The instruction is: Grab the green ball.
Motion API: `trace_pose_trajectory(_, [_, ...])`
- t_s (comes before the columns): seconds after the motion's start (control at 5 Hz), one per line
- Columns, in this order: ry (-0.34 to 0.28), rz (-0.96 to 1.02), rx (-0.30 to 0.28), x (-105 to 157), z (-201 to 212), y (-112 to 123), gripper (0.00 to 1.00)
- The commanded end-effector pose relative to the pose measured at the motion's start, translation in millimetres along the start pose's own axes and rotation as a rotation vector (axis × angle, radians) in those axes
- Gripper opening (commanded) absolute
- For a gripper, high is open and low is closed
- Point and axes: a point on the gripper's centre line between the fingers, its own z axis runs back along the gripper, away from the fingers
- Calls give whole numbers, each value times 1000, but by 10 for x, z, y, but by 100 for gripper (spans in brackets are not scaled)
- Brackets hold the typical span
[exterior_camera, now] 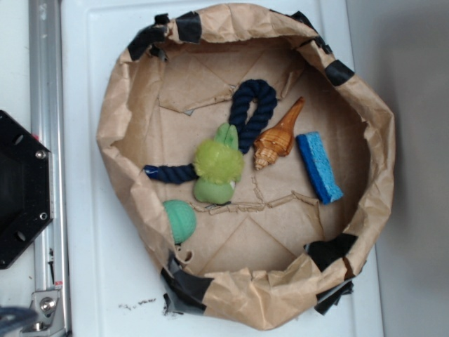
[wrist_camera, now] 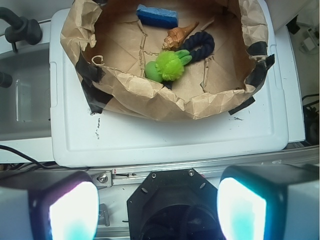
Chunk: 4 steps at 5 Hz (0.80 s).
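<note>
The green ball (exterior_camera: 180, 219) is a small smooth teal ball lying inside the brown paper bowl (exterior_camera: 126, 105), against its lower-left wall. The wrist view does not show the ball; the bowl's near crumpled wall (wrist_camera: 150, 97) hides it. My gripper (wrist_camera: 157, 210) is open, with its two pale pads (wrist_camera: 75, 212) wide apart at the bottom corners of the wrist view and nothing between them. It hangs over the black robot base (wrist_camera: 170, 200), well short of the bowl. The exterior view does not show the gripper.
Also in the bowl are a fuzzy lime toy (exterior_camera: 219, 163), a dark blue rope (exterior_camera: 249, 116), an orange shell (exterior_camera: 279, 137) and a blue sponge (exterior_camera: 319, 167). The bowl stands on a white tray (exterior_camera: 91, 267). A metal rail (exterior_camera: 43, 84) and the black base (exterior_camera: 21, 189) are to the left.
</note>
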Motion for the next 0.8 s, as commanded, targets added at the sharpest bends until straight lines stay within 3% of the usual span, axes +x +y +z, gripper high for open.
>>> trace_pose_trajectory(0.0, [0, 0, 0, 0, 0, 0, 100])
trace_pose_trajectory(0.2, [-10, 244, 72, 372, -125, 48, 100])
trace_pose_trajectory(0.4, [-72, 499, -9, 836, -333, 137, 100])
trace_pose_trajectory(0.6, [1, 714, -30, 1102, -753, 186, 100])
